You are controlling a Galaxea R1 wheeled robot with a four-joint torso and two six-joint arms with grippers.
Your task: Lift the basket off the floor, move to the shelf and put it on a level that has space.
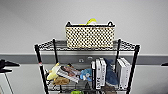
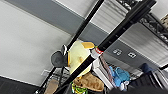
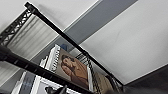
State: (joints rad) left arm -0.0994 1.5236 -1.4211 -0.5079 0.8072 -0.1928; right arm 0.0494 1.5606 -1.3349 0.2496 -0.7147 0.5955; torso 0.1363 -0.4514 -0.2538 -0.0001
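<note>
Head view: basket (image 1: 90,37) upper centre, resting on top level (image 1: 125,45) of shelf (image 1: 38,62), above books (image 1: 98,73). Placement apparently done. Dark shapes at frame edges, perhaps grippers; left one open, right one open or closed, cannot tell.

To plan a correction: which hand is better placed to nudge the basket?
Right, marginally: the basket sits nearer the shelf's right side; left hand and right hand both hang low, apart from it.

This looks like an office or lab room: plain white wall (image 1: 30,22) with a grey trunking band (image 1: 22,59) carrying sockets (image 1: 80,60), and a black wire rack (image 1: 40,65) storing upright books (image 1: 100,73), magazines (image 1: 67,73) and soft toys (image 1: 53,72).
</note>
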